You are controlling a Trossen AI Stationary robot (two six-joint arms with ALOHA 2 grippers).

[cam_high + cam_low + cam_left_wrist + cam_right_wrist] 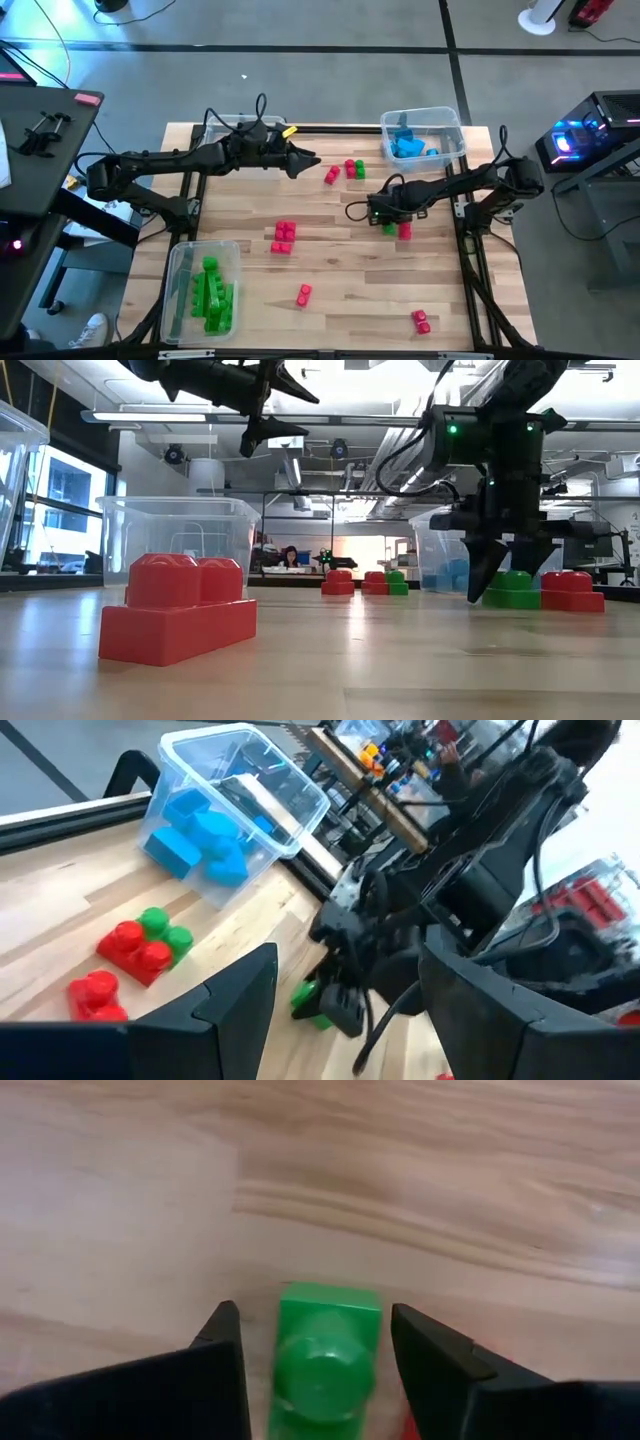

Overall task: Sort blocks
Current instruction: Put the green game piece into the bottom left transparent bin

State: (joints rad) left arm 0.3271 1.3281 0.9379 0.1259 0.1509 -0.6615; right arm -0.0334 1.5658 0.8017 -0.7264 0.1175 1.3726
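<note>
Two grippers are being recorded from above: the left gripper (308, 160) is being held open over the table (340, 270) near red and green blocks (352, 169); the right gripper (384, 216) is being lowered at a green block (388, 229) beside a red block (404, 231). Low view: fingers are being set astride it. Right wrist: the block is being straddled, fingers apart, untouched.
</note>
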